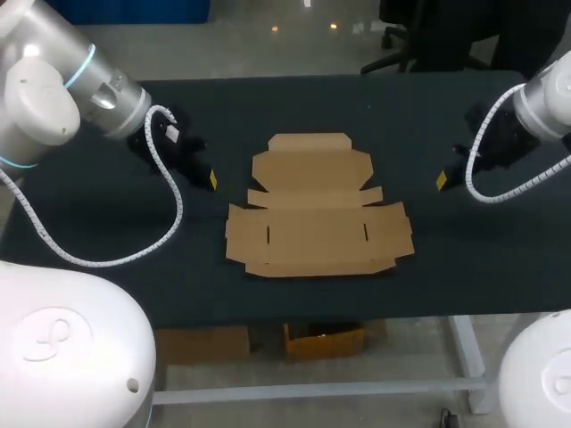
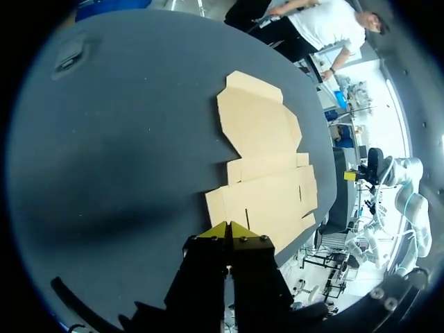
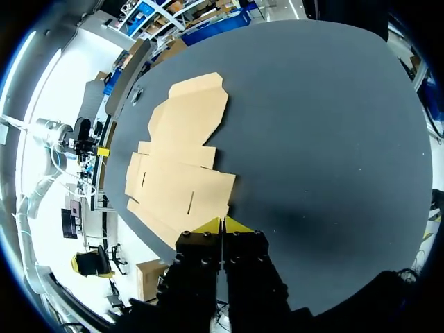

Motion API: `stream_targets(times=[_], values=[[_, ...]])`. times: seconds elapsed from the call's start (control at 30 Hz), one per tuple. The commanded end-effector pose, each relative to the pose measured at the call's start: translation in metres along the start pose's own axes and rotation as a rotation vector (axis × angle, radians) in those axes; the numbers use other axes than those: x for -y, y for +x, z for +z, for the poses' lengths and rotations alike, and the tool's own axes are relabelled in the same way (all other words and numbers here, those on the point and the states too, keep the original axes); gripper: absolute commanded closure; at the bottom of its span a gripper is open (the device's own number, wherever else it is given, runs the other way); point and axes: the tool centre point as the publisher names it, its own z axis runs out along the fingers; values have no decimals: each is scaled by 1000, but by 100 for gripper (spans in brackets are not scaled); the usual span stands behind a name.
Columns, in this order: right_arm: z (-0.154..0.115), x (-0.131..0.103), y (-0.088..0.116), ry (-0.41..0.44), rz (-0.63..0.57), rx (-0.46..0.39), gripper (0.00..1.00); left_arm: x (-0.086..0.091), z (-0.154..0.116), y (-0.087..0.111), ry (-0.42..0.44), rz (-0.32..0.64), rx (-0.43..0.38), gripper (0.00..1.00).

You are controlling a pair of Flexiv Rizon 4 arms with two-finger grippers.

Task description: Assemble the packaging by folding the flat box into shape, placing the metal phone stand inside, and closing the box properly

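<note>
A flat brown cardboard box blank (image 1: 317,209) lies unfolded in the middle of the black table (image 1: 107,241). My left gripper (image 1: 211,179) hangs above the table to the blank's left, its yellow tips pressed together and nothing between them. My right gripper (image 1: 441,180) hangs to the blank's right, also shut and empty. From the left wrist the box blank (image 2: 267,166) lies ahead of my shut left gripper (image 2: 229,228). In the right wrist view the box blank (image 3: 180,163) lies ahead of and beside my shut right gripper (image 3: 222,225). A metal phone stand shows near the table's far edge in both wrist views.
Cardboard boxes (image 1: 326,341) sit on the floor under the table's front edge. Bare black table surface surrounds the blank on all sides.
</note>
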Motion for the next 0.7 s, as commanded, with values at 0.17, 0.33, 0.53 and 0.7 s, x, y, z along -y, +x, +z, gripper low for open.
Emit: stream_targets(times=[0.17,0.33,0.53,0.7], values=[[-2,2,-1,-2,-1,-4,100,3,0,1,-8,-1,5,100],[-2,2,-1,-2,-1,-4,100,3,0,1,-8,-1,5,100],[4,-5,0,-4,-3,-4,100,8,6,3,64,29,33,100],[12,-14,1,-13,2,-3,100,9,11,6,110,69,78,100]])
